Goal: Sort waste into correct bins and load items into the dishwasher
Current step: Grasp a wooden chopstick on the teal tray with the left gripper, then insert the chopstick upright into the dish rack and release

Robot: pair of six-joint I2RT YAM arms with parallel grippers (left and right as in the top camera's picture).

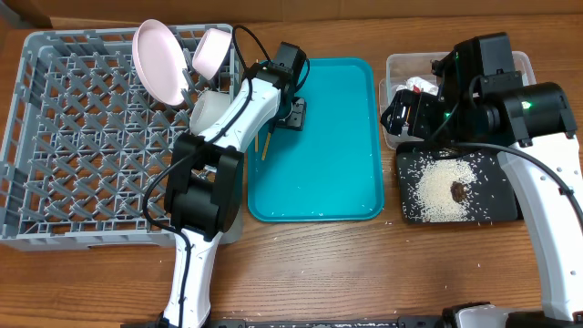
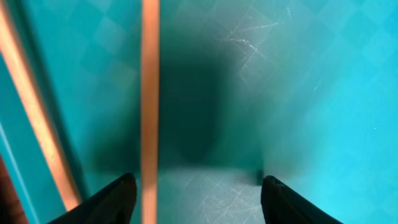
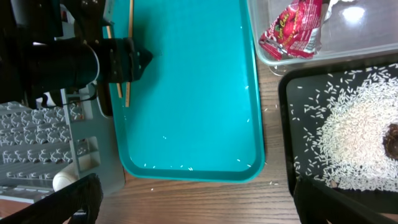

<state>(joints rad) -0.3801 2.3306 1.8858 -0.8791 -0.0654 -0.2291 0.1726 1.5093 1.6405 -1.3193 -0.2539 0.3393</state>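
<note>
The left gripper (image 2: 198, 196), jaws open and gripping nothing, straddles one chopstick (image 2: 149, 93) lying lengthwise across their closing line on the teal tray (image 2: 323, 93), nearer one finger.

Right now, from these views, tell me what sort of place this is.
Probably a mock dish-clearing station rather than a real kitchen: a wooden table bearing a grey dish rack with a pink plate, a teal serving tray, and a black tray of rice.

the teal tray (image 2: 298, 93) is showing smooth, glossy plastic with fine scratches. the chopsticks (image 2: 149, 93) are looking like bare matt wood. the dish rack (image 1: 82, 146) is looking like matt grey plastic, and the wrapper (image 3: 292, 28) is gleaming as crinkled film.
</note>
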